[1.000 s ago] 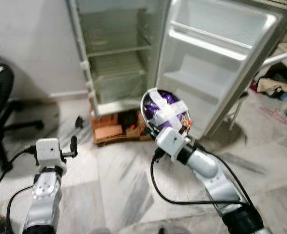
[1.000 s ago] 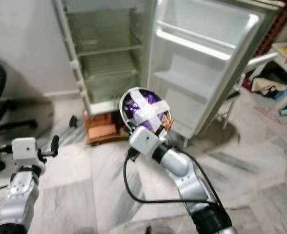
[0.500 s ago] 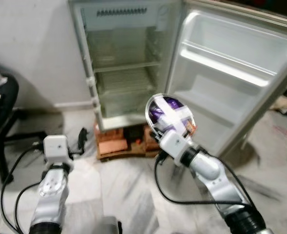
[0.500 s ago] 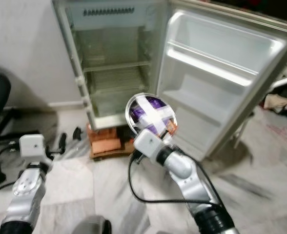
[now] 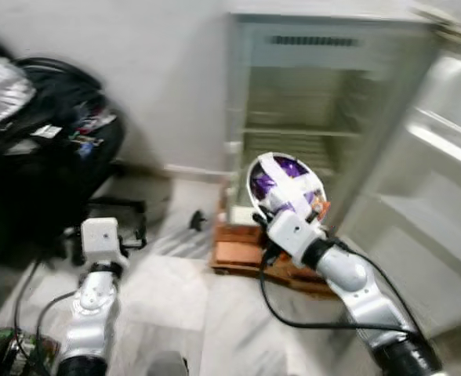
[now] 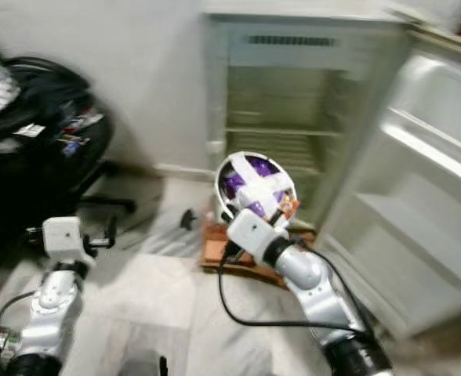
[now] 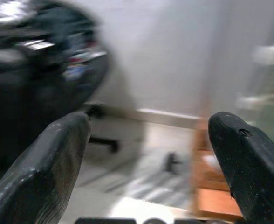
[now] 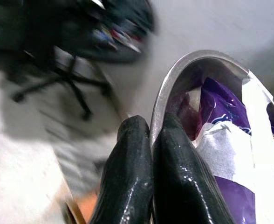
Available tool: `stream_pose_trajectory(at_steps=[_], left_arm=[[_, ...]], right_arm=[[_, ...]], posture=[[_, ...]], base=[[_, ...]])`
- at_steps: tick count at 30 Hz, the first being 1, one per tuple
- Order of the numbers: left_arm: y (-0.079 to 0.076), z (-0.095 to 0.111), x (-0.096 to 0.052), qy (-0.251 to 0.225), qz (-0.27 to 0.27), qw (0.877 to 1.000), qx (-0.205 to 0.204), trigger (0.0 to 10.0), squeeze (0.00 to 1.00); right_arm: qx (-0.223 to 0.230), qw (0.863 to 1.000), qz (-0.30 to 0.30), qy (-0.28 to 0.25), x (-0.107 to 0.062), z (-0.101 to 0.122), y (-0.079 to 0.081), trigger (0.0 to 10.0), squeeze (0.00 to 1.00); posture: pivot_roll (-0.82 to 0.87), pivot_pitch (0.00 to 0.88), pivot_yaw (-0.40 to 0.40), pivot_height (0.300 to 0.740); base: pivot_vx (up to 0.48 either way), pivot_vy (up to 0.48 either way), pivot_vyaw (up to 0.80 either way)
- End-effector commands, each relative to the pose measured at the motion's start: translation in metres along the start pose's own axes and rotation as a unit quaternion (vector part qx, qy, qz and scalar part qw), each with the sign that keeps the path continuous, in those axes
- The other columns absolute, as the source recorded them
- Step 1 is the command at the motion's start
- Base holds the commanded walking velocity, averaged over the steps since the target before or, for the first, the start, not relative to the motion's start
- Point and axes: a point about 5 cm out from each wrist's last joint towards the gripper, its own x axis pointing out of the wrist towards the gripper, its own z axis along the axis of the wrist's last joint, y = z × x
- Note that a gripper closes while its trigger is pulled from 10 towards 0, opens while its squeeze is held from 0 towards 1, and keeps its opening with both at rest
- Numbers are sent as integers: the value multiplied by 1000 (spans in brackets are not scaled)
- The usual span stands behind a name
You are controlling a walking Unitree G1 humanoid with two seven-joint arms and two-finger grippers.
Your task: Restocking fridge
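View swung left; right gripper (image 8: 151, 158) fingers (image 8: 127, 177) pinch bowl (image 5: 287, 182) rim.

A black office chair (image 5: 50, 141) piled with clutter — a white wall (image 5: 160, 70) behind — pale marbled floor (image 5: 176, 290).

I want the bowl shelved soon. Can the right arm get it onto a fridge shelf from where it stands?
Probably not yet. The right tool is shut on the rim of the bowl, and the fridge stands open with bare shelves, but open floor and a wooden base lie between, so the shelves look beyond reach.
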Motion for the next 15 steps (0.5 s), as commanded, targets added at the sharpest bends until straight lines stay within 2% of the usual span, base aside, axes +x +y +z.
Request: stream_pose_trajectory(at_steps=[1,14,15], left_arm=[[-5,3,2,-5,-4,1000,-3,10000,0],[-5,3,2,-4,-4,1000,-3,10000,0],[-9,3,5,-1,-17,1000,7,10000,0]], right_arm=[[-15,1000,-9,-15,-2,7,-7,10000,0],[-16,1000,-9,-15,-2,6,-7,10000,0],[-16,1000,-12,-13,-1,6,-10,10000,0]], posture=[[49,28,-22,740],[49,28,-22,740],[45,21,-25,740]], base=[[304,371,800],[304,371,800],[0,0,0]])
